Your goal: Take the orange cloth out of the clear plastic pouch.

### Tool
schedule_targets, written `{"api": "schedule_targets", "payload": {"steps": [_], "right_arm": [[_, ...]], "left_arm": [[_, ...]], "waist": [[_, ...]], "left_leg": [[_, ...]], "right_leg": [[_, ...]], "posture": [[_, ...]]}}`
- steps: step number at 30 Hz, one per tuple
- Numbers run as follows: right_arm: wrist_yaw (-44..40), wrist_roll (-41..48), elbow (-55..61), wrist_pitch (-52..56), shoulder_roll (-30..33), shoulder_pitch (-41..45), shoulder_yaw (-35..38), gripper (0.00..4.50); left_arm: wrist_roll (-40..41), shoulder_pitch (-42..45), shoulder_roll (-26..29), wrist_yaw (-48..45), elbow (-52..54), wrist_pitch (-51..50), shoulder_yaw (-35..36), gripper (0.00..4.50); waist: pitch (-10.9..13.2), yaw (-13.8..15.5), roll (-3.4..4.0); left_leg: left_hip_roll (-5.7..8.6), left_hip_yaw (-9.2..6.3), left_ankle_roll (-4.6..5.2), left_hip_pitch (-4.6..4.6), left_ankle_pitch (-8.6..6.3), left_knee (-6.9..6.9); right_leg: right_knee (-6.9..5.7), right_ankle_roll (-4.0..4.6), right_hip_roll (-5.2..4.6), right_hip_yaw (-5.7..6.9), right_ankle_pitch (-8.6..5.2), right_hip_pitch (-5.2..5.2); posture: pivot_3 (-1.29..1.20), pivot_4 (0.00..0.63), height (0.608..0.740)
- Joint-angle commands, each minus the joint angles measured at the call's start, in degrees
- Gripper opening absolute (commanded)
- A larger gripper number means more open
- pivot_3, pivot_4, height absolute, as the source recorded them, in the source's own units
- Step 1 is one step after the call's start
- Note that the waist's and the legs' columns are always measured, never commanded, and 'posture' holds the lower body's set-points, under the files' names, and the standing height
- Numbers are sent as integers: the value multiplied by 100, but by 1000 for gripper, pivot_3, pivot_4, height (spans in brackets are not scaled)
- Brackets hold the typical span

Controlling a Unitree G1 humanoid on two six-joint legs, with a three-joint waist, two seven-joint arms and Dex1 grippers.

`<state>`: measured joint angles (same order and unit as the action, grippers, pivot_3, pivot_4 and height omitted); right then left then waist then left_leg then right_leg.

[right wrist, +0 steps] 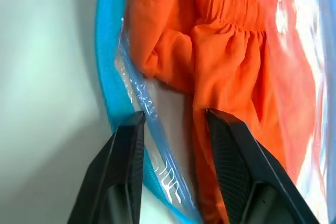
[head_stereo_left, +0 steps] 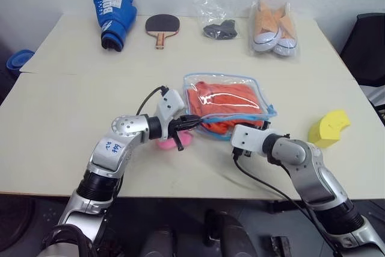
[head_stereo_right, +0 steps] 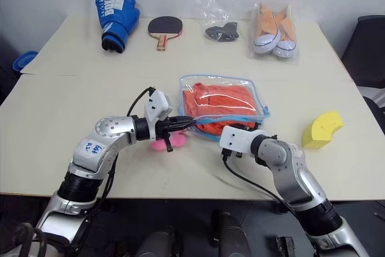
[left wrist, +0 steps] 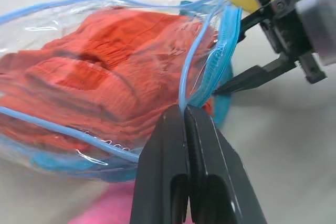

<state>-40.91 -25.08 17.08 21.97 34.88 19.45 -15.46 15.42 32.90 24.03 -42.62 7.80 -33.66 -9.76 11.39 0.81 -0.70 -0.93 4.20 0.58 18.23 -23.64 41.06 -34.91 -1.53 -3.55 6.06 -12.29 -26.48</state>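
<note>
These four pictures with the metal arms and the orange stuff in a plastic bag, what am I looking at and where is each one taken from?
It is a two-armed robot at a table. The two wide pictures come from cameras in its head, looking down over its arms. The two close-ups come from cameras on its wrists, looking along each hand's black fingers.

In the middle lies the clear plastic pouch with blue zipper edging, with the orange cloth inside. The left hand is shut on the pouch's blue edge. The right hand is open, its fingers astride the pouch's open edge, one beside the cloth.

Also on the table: a blue boxing glove, a table tennis paddle, a bag with a dark item, bagged orange-and-white sneakers, a yellow foam wedge and something pink under the left hand.
</note>
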Motion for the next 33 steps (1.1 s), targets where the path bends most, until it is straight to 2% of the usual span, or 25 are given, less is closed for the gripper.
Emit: {"api": "schedule_targets", "payload": {"steps": [1,8,14,22,33], "right_arm": [[-25,-24,291,138,100,52,181,1878],[-265,155,807,483,159,185,302,1878],[-182,14,359,208,262,332,118,1878],[172,-207,-889,-499,111,596,-324,1878],[1025,-550,-2833,-1146,-546,1489,-652,1878]], "left_arm": [[35,35,9,-27,124,84,59,0],[31,-14,35,0,139,72,78,0],[13,-18,30,4,97,94,65,0],[26,94,-5,18,87,73,72,0],[38,98,-25,23,96,39,74,0]], "waist": [[0,1,0],[0,5,1],[0,2,0],[0,-13,0],[0,-102,0]], "left_leg": [[0,-1,0,3,0,0],[0,-4,0,8,0,0],[0,-4,0,8,0,-1],[1,-3,0,7,0,0],[-2,-3,-6,-1,4,1]], "right_leg": [[0,0,0,2,0,-4],[4,0,-1,5,0,-6],[4,0,0,6,0,-6],[4,0,-1,5,0,-4],[-3,2,-5,3,-1,0]], "posture": [[0,150,740],[0,150,740],[0,150,740],[0,150,740],[0,150,740]]}}
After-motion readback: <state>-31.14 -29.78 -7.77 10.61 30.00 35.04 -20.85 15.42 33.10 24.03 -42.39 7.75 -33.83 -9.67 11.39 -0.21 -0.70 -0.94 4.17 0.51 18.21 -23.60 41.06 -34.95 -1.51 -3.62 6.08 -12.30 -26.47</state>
